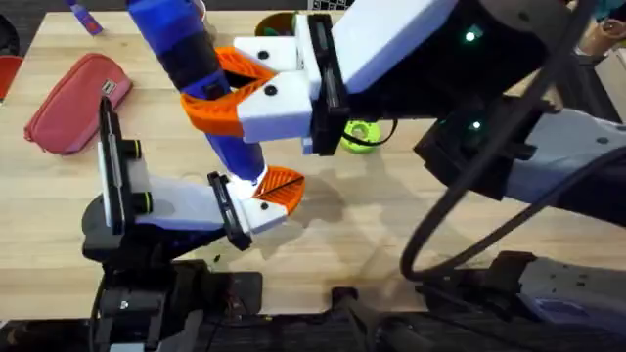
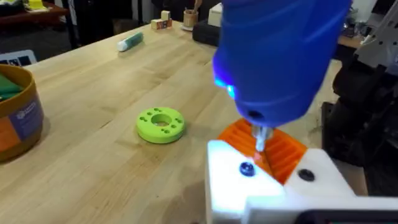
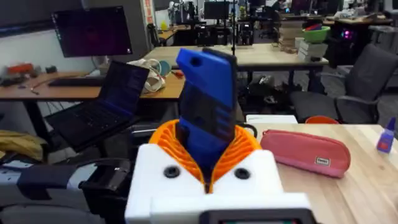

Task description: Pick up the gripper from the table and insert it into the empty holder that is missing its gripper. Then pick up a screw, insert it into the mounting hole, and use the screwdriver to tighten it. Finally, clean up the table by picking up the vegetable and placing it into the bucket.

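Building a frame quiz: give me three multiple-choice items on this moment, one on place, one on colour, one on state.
1. Where is the screwdriver tip?
A. In the bucket
B. Over the left gripper mount
C. On the pink pouch

2. Colour of the ring-shaped disc?
A. Red
B. Green
C. Black

3. State of the right gripper?
A. Shut on the screwdriver
B. Open
C. Holding a carrot

B: the tip points down at the white mount. B: the disc is bright green. A: orange pads clamp the blue body.
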